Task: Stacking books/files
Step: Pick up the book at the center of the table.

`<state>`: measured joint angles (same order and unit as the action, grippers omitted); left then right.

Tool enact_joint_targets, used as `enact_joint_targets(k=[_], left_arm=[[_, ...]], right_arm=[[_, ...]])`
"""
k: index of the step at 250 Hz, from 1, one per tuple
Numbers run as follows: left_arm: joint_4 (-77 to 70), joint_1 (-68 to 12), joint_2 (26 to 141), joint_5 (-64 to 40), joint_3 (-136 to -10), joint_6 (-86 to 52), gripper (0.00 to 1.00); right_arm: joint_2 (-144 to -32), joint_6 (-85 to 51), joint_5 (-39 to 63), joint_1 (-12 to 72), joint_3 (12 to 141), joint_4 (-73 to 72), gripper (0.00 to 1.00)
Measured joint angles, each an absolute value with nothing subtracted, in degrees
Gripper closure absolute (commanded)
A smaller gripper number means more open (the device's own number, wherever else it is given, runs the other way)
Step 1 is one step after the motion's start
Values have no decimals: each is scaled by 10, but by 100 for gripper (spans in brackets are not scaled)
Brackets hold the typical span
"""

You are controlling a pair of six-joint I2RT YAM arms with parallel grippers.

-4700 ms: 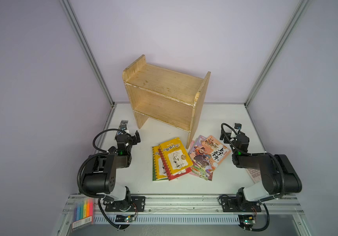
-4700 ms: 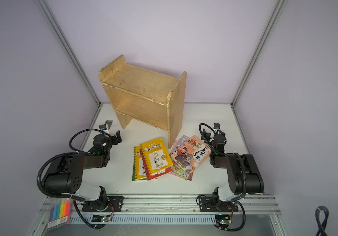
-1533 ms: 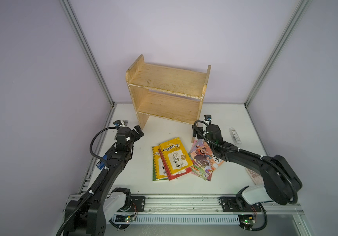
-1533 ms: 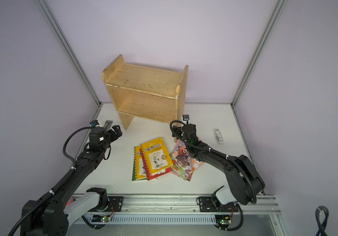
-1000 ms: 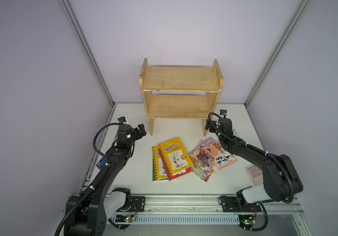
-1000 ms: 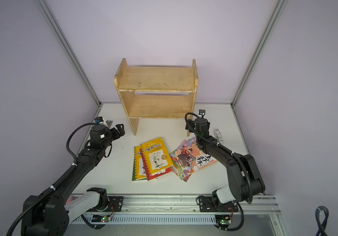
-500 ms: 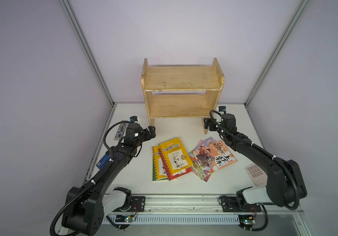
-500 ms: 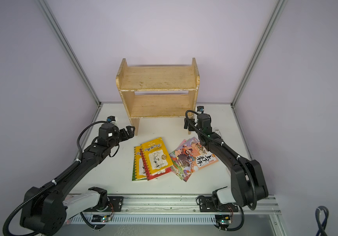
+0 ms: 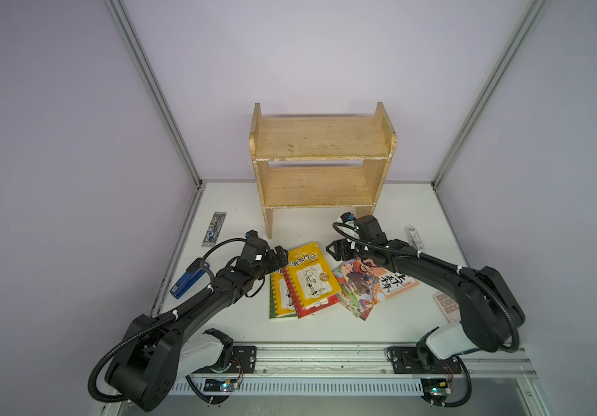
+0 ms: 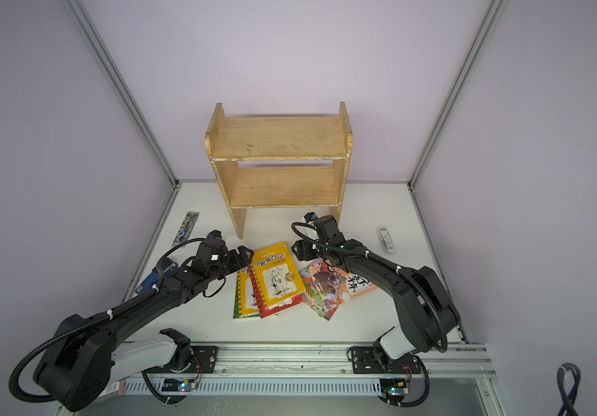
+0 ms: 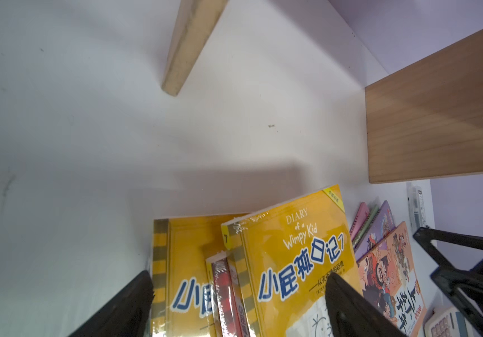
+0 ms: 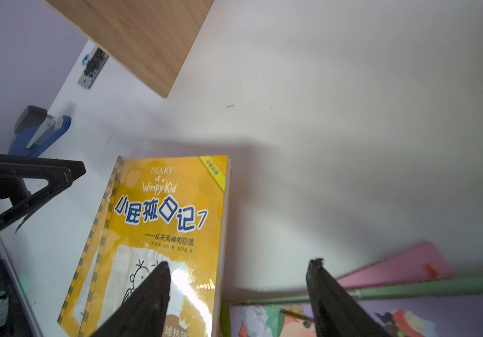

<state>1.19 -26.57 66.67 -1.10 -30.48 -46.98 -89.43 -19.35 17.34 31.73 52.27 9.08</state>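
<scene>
Both arms are swinging in now: the left claw (image 9: 281, 257), jaws apart, is nosing up to the yellow book (image 9: 309, 277), the right claw (image 9: 335, 251), also apart and empty, hovering beside it. It and the cartoon books (image 9: 376, 284) are lying loose on the tabletop (image 9: 325, 329); stacking is just starting.

Bright, even overhead light; soft shadows on the desk (image 11: 88, 146), glare on the wrapped yellow book (image 12: 158, 233), wrist views slightly blurred.
</scene>
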Motion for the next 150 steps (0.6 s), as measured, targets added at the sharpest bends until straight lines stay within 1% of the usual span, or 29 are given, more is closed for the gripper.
enact_joint_targets(k=[27,100,150], left_arm=[[4,-288,667,-9,-301,-487,6],[-12,-307,683,7,-293,-510,8],[-22,-308,687,21,-279,-528,9]], right_arm=[[-915,-200,197,333,528,97,31],[-963,-210,226,361,533,97,33],[-991,-222,228,389,547,86,43]])
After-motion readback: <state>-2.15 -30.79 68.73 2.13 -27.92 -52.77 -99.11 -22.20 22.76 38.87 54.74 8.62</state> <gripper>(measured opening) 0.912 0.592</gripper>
